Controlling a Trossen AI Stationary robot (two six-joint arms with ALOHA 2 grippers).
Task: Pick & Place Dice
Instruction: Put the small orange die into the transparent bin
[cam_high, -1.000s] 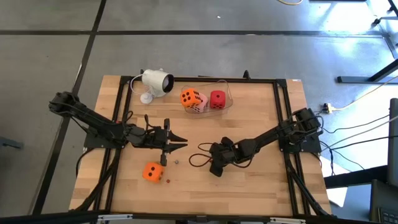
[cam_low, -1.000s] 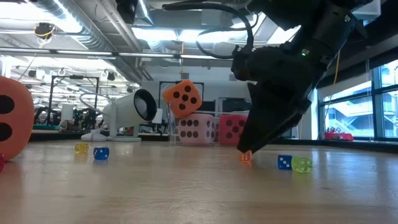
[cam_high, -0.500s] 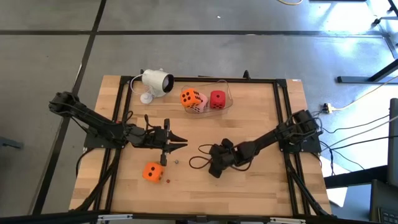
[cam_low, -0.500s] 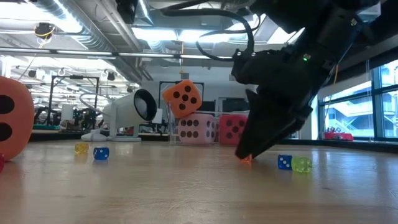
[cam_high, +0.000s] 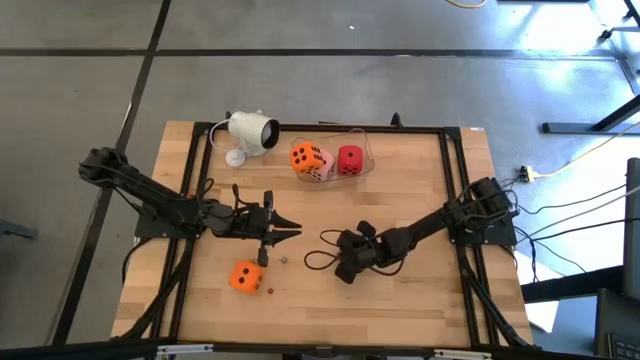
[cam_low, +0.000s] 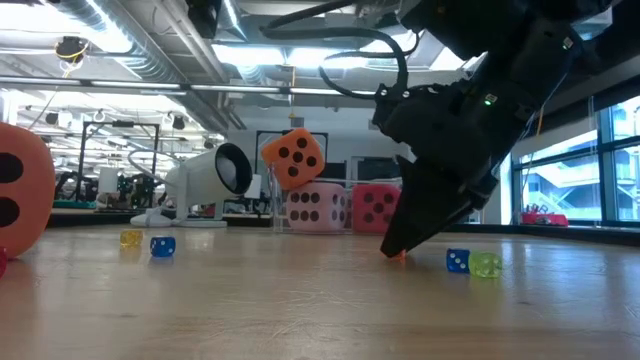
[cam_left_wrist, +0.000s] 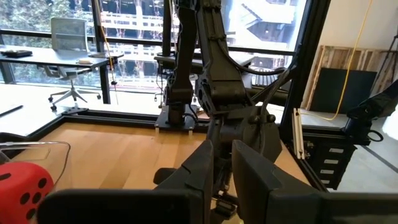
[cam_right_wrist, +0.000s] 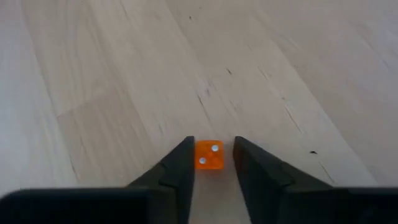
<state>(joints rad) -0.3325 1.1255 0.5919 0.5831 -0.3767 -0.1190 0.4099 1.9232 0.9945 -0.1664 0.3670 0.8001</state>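
Note:
My right gripper (cam_right_wrist: 209, 163) points down at the table's middle (cam_high: 341, 272), its fingertips closing about a tiny orange die (cam_right_wrist: 209, 155). My left gripper (cam_high: 296, 233) hovers slightly open to its left, nothing visible between its fingers (cam_left_wrist: 249, 180). One big orange die (cam_high: 244, 275) rests on the table near the front left. Another orange die (cam_high: 305, 156) sits tilted on a pale pink die (cam_high: 322, 169) beside a red die (cam_high: 350, 159), all in a clear container (cam_high: 366, 150) at the far side. My right gripper is closing to pinch the tiny orange die by two opposite side faces (cam_right_wrist: 200, 160) between its two fingertips (cam_right_wrist: 181, 163). The fingers slant down from the table's right. The die sits flat on the wood, at the fingers' free ends (cam_low: 398, 254).
A white camera (cam_high: 252, 130) stands at the far left. A black cable loop (cam_high: 320, 250) lies beside my right gripper. Tiny dice dot the table: yellow (cam_low: 130, 238), blue (cam_low: 162, 245), blue (cam_low: 456, 260), green (cam_low: 485, 265). A dark frame (cam_high: 455, 200) borders the tabletop.
My right gripper has sunk a little onto the tiny orange die, so that in the low view its fingertips now hide most of the die. The die stays on the table.

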